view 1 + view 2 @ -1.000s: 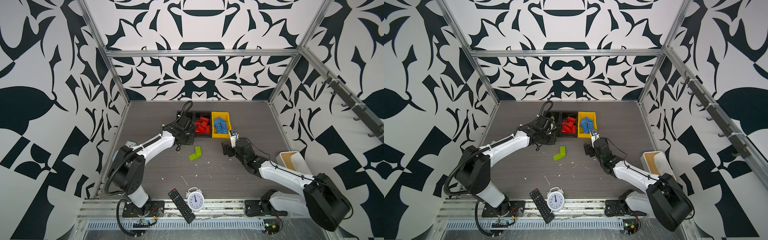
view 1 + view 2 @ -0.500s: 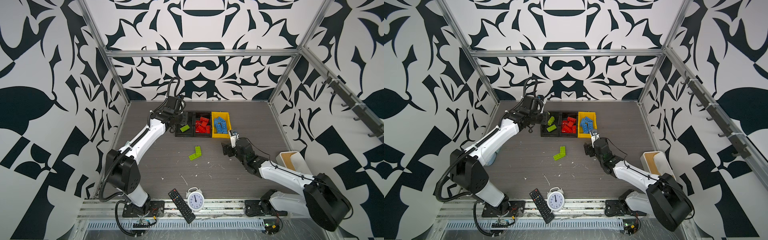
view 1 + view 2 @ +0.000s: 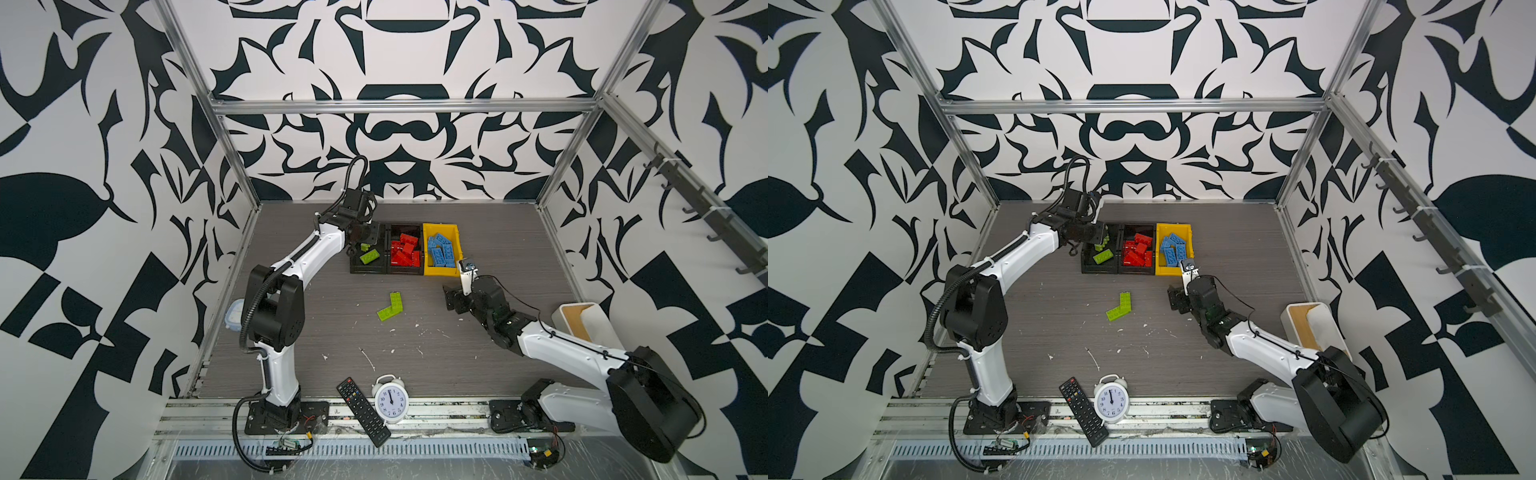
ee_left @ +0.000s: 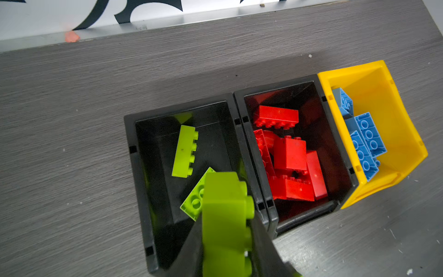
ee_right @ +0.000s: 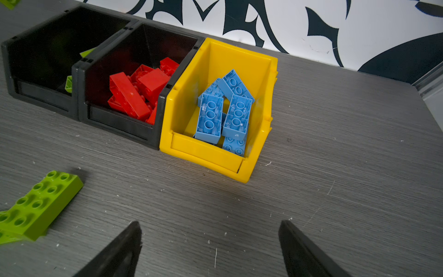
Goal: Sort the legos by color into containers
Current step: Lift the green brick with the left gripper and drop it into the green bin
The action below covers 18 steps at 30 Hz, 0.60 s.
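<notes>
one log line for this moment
left gripper shut on green lego above black bin | right gripper open, empty | loose green legos on table

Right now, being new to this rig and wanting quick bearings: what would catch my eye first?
The bright row at the back of the table: red bricks in a black bin, blue bricks in the yellow bin beside it. The left pincer holds a lime brick over the other black bin, two more lime bricks lie loose mid-table, and the right pincer stands open and empty.
</notes>
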Available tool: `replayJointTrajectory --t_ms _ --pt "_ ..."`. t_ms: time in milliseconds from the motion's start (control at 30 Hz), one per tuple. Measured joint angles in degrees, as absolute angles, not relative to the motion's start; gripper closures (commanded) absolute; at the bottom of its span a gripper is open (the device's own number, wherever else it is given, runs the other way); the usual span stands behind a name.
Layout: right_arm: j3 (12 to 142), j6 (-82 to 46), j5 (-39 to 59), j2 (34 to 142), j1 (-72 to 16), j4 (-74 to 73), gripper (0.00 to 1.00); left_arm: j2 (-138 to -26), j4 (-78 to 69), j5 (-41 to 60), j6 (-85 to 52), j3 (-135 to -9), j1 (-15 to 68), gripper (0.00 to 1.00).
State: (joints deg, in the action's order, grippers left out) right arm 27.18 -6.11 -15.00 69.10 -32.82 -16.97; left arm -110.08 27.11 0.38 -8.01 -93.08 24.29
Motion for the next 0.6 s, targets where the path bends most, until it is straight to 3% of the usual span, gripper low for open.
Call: replayJointTrajectory --t_ms 400,600 --pt "27.2 -6.1 -15.0 69.5 -32.8 -17.0 0.08 -118.1 26.4 4.2 -8.8 -96.4 23.0 0.80" --pt "27.2 -6.1 -15.0 69.5 -32.8 -17.0 0.08 -120.3 26.4 4.9 -9.0 -98.6 22.7 0.66"
